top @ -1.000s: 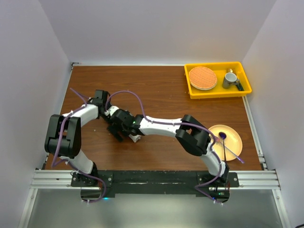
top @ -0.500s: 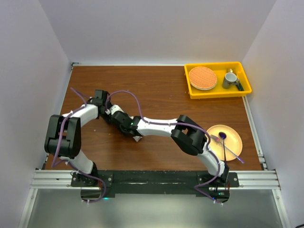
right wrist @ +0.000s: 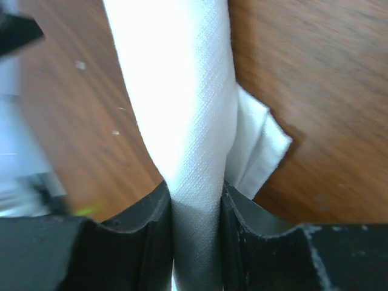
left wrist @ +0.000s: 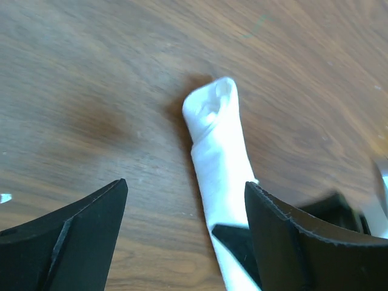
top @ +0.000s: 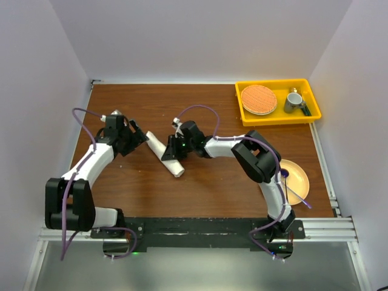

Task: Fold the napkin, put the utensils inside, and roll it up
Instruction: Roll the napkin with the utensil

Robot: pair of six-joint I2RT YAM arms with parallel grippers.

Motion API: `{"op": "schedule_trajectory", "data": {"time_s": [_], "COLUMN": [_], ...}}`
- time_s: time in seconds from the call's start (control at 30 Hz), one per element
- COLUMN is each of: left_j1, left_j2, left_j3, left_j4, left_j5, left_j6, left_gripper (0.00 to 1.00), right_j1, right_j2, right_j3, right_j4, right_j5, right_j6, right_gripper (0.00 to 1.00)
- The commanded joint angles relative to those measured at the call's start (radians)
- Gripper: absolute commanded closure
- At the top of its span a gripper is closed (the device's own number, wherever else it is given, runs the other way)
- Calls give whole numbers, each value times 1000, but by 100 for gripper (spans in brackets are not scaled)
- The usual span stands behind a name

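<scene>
The napkin (top: 176, 168) lies rolled into a tight white tube, set diagonally on the wooden table left of centre. My right gripper (top: 170, 151) is shut across the roll's middle. In the right wrist view the napkin (right wrist: 182, 91) is pinched between its fingers (right wrist: 195, 194), with a loose corner sticking out to the right. My left gripper (top: 138, 137) stands open just off the roll's upper-left end. In the left wrist view that gripper (left wrist: 186, 185) has wood and the rolled napkin in view between its tips, and the rolled napkin (left wrist: 218, 139) passes behind its right finger. The utensils are partly hidden.
A yellow tray (top: 279, 119) at the back right holds a round orange waffle-like disc (top: 259, 99) and a small cup (top: 294, 100). A yellow plate (top: 300, 176) with a purple-ended utensil (top: 285, 174) sits by the right arm's base. White walls enclose the table.
My left gripper has opened and drawn back to the left, off the roll. The right gripper has closed on the roll's middle, and the rolled napkin now shows.
</scene>
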Motion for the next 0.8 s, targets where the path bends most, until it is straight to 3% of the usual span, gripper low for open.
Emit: {"op": "schedule_trajectory", "data": {"time_s": [0.0, 0.1, 0.13, 0.23, 0.4, 0.77], "left_j1": [7, -25, -36, -70, -97, -155], "left_j2": [-13, 45, 67, 154, 234, 341], "left_j3": [-53, -23, 6, 111, 149, 128], "left_j4": [153, 184, 144, -21, -45, 59], "left_j5": [256, 313, 288, 156, 104, 50], "left_j6": [28, 20, 34, 8, -38, -98], "left_gripper": [18, 18, 11, 7, 7, 21], "right_j1": [-54, -77, -80, -87, -86, -101], "right_j2": [99, 130, 130, 122, 107, 116], "right_j3": [-89, -128, -129, -125, -98, -82], "right_j4": [368, 458, 455, 394, 311, 297], "right_j5": [-383, -391, -385, -362, -347, -365], "right_j6": [385, 437, 429, 374, 313, 308], "right_gripper": [66, 64, 64, 63, 63, 59]}}
